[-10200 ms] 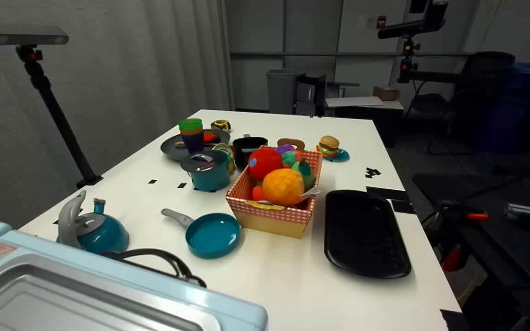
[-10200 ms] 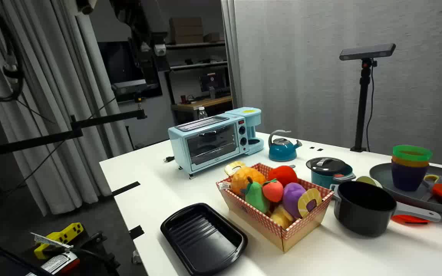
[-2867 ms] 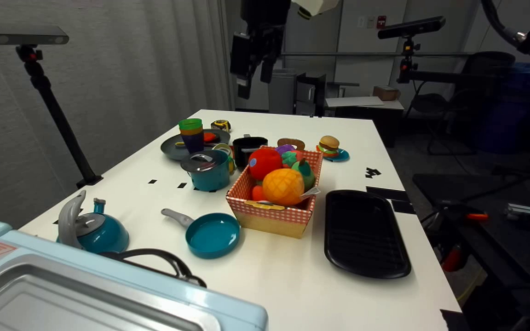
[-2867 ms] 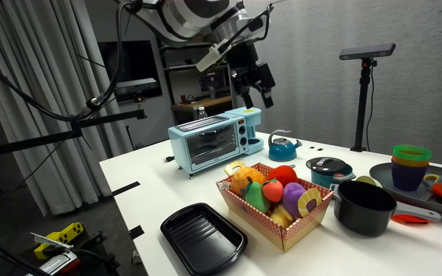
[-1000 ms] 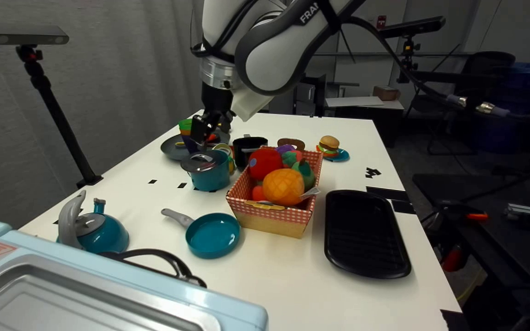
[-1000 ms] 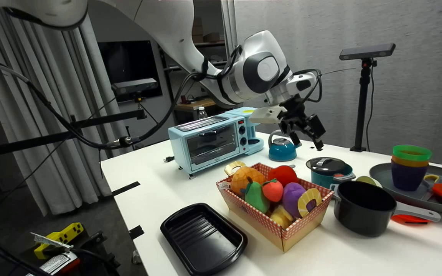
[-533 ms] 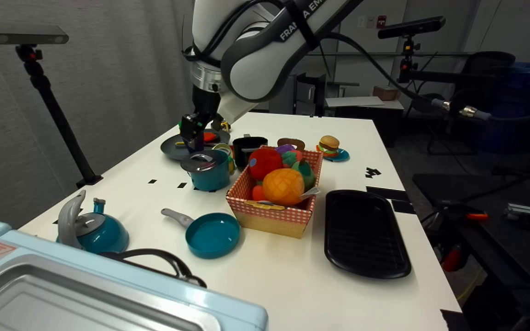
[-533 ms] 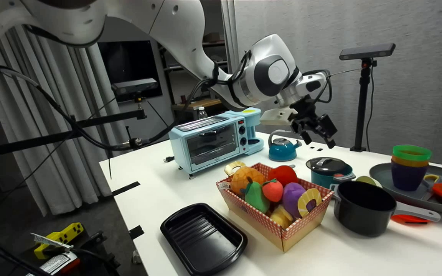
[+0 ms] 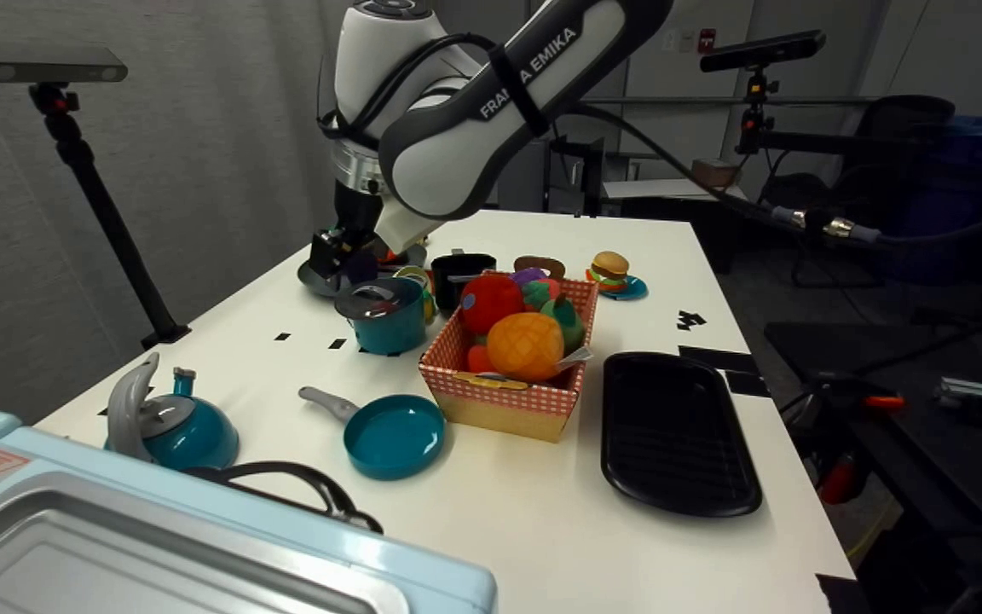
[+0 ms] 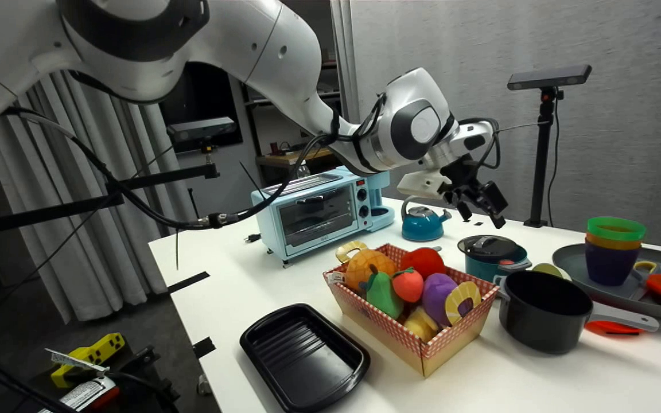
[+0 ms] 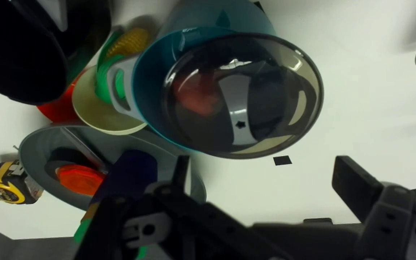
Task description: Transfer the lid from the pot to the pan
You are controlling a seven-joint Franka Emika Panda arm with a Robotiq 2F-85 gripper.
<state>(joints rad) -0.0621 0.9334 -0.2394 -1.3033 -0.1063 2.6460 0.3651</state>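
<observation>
Wrist view: apparently at pre-grasp, with gripper (image 11: 262, 171) spread, clear of lid (image 11: 244, 95) askew on pot (image 11: 208, 16); next, likely straddle lid handle (image 11: 242, 124), carry to pan (image 9: 395, 437), nearer in an exterior view.

Pot (image 9: 390, 331) and frying pan (image 9: 395, 436): teal. Lid (image 11: 243, 96): dark grey. Basket (image 9: 504, 415): red-and-white gingham above tan. Baking tray (image 9: 678, 435): black. Tabletop (image 9: 559, 529): white.

In an exterior view, the fingers (image 10: 498, 219) hang spread above the counter (image 10: 233, 304); lower than them, the lid (image 10: 479, 250) sits off-centre on the pot (image 10: 481, 268); the kettle (image 10: 422, 226) appears to their left.
</observation>
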